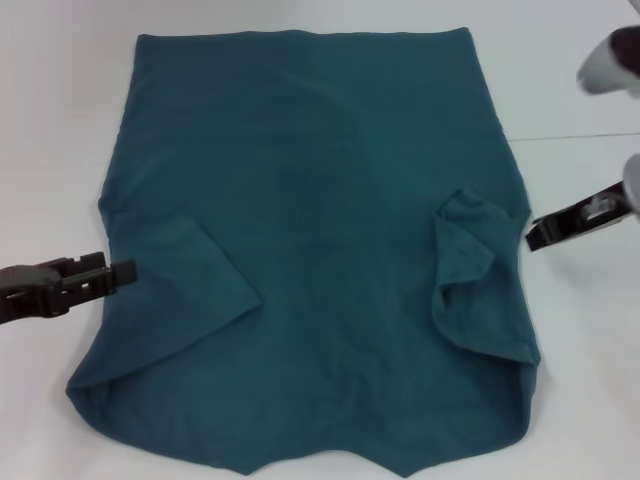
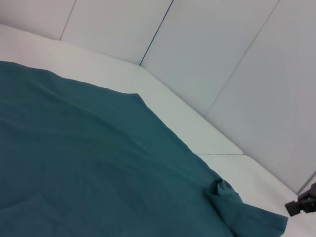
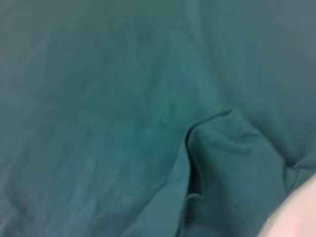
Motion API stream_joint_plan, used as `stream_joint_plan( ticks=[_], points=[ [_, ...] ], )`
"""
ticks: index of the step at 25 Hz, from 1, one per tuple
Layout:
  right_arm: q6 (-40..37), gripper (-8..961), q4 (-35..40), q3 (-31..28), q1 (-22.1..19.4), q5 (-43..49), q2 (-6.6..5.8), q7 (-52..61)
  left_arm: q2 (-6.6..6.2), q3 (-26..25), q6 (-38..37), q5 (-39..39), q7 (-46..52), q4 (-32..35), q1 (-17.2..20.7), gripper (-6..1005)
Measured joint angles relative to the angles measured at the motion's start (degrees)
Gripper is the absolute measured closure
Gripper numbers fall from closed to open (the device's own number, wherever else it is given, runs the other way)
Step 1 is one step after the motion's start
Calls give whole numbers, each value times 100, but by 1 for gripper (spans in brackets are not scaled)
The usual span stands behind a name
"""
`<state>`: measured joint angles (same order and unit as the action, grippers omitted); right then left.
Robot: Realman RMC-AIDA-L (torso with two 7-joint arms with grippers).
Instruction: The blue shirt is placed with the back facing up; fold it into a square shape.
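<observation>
The blue shirt (image 1: 320, 230) lies spread back-up on the white table (image 1: 60, 120), both sleeves already turned in over the body. The left tool (image 1: 128, 270) sits at the shirt's left edge beside the folded left sleeve (image 1: 185, 285); the right tool (image 1: 533, 236) sits just off the right edge by the bunched right sleeve (image 1: 470, 270). The left tool is partly spread; whether the right is spread or pressed together I cannot tell. I'd say the right tool alone should pinch that rumpled right sleeve, low to the table, then spread it flat inward.
</observation>
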<state>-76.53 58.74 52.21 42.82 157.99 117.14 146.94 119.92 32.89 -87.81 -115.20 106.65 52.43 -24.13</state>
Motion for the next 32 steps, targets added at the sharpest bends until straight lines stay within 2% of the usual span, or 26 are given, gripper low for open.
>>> stream_joint_plan(
  ticks=[1, 8, 13, 16, 19, 23, 27, 32],
  points=[
    [98, 817, -122, 149, 47, 16, 52, -14, 0, 3, 7, -1, 3, 0, -5, 350],
    [562, 957, -700, 580, 270, 39, 170, 21, -8, -18, 16, -3, 11, 11, -2, 352],
    [1060, 953, -992, 725, 437, 33, 253, -22, -10, -37, 3, -3, 7, 13, 2, 353],
    [1412, 954, -1055, 1010, 469, -172, 287, -34, -9, -39, 1, -3, 1, 11, 4, 353],
    [1716, 954, -1280, 1317, 554, -514, 280, -37, -6, -38, 1, -3, 0, 6, 8, 352],
    [1941, 953, -1627, 1429, 757, -653, 283, -97, -4, -37, 10, -3, -2, 4, 22, 349],
    [1934, 953, -1711, 1407, 847, -691, 286, -122, -16, -37, 38, -3, -6, 11, 55, 347],
    [1312, 943, -953, 1208, 554, -918, 199, -123, -88, -53, -66, -15, 329, 229, 145, 343]
  ],
)
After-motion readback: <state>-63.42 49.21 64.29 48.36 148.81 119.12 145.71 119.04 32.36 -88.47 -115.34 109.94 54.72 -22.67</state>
